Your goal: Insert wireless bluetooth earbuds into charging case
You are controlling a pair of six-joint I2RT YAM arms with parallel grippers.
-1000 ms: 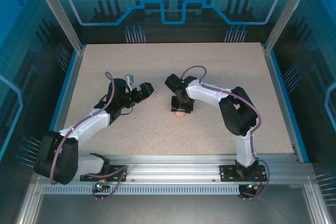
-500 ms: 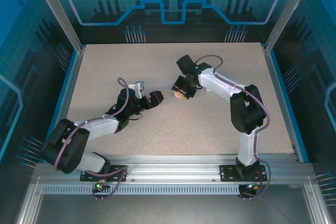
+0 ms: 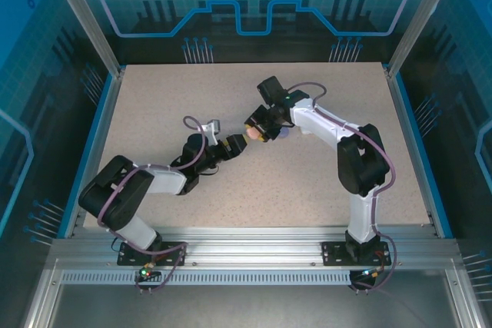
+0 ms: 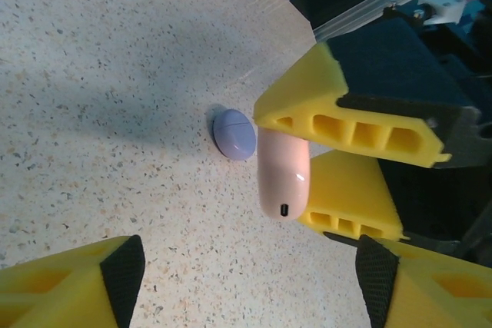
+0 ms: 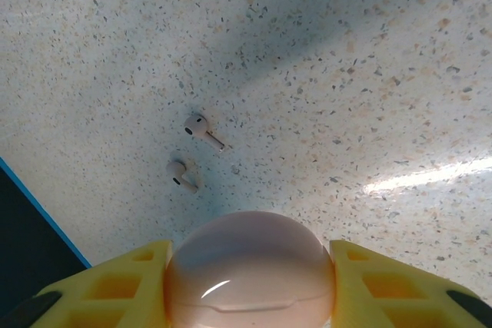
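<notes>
Counter [image 3: 154, 97]: speckled beige, matt, flat, ringed by an aluminium frame and blue-lit panels.
Left arm: stretched low toward the middle. Left tool [image 3: 235, 146] has its jaws apart and bare.
Right arm: elbow bent. Right tool [image 5: 250, 270] is clamped on the pink charging case [image 4: 283, 178], a glossy rounded oval.
Purple case [image 4: 234, 134]: smooth, closed, lying on the counter nearby.
Earbuds [image 5: 201, 130]: two, pale and stemmed, loose on the counter side by side.

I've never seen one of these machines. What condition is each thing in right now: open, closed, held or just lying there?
right end effector: shut on the pink case.
left end effector: open, empty.
pink case: lid shut, held.
purple case: lid shut, lying on the table.
earbuds: two, loose on the table, apart from each other, in no case.
</notes>
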